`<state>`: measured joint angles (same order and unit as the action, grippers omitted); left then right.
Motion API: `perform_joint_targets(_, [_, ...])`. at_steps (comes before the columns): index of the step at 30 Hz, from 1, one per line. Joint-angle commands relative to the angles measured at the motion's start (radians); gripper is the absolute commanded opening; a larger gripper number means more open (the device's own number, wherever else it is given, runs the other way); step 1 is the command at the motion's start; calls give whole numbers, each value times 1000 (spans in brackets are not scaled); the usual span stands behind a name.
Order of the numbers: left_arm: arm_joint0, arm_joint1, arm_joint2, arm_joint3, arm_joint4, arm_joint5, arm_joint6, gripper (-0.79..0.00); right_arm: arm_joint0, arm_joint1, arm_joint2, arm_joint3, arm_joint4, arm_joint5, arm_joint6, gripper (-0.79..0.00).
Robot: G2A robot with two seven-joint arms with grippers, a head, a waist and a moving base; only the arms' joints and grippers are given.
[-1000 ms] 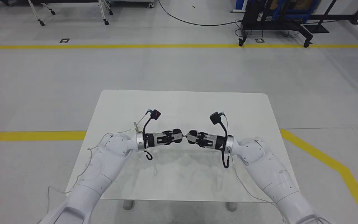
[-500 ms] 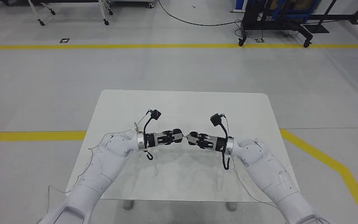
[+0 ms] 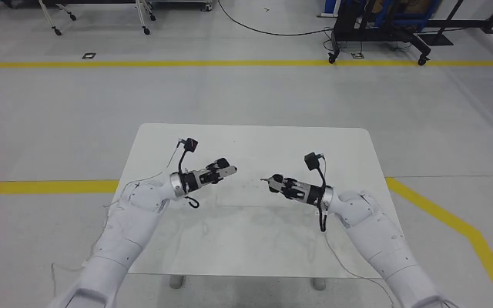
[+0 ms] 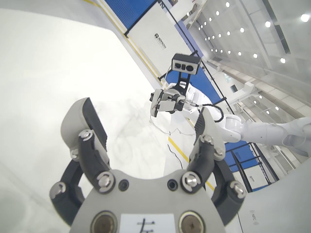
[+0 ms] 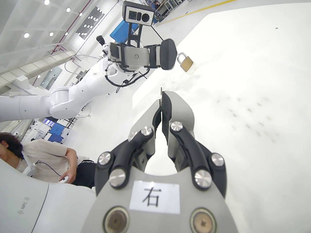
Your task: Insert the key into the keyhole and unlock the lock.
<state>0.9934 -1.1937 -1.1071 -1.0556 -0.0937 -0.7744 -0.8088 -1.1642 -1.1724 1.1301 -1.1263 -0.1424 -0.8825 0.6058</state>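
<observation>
A small brass padlock (image 5: 185,62) with a silver shackle shows tilted just past the fingertips of my left gripper (image 5: 167,54), with a small shadow on the white table (image 5: 243,49) beneath it. I cannot tell whether it touches the table. My left gripper (image 4: 148,122) is open with nothing between its fingers (image 4: 91,120), and it hovers over the table's left middle (image 3: 226,166). My right gripper (image 5: 163,98) is shut on the key (image 5: 160,95), whose thin blade sticks out past the pads. It hovers right of centre (image 3: 269,182), facing the left gripper across a gap.
The table (image 3: 323,154) has bare surface around both arms, with its edges well away from the grippers. Wheeled carts (image 3: 100,11) and a dark frame (image 3: 377,35) stand on the floor far behind.
The two grippers, which met at the table's middle, have drawn apart. The left one has swung left and back and now stands open, with the padlock out of its grip. The right one backed off slightly.
</observation>
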Motion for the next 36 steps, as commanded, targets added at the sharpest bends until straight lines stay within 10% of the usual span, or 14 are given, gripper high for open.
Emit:
perform_joint_targets(1, [46, 26, -79, -69, 53, 9, 14, 0, -4, 5, 20, 9, 3, -27, -14, -785])
perform_joint_targets(16, [404, 128, -463, -609, 689, 428, 96, 0, -4, 5, 20, 9, 3, -27, -14, -785])
perform_joint_targets(22, [356, 114, -294, -581, 1028, 671, 99, 0, -4, 5, 20, 9, 3, -27, -14, -785])
perform_joint_targets(33, [172, 66, -91, -390, 1098, 862, 38, 0, -4, 5, 20, 9, 3, -27, -14, -785])
perform_joint_targets(36, [145, 54, -56, -353, 1097, 898, 30, -135, -4, 5, 20, 9, 3, -27, -14, -785])
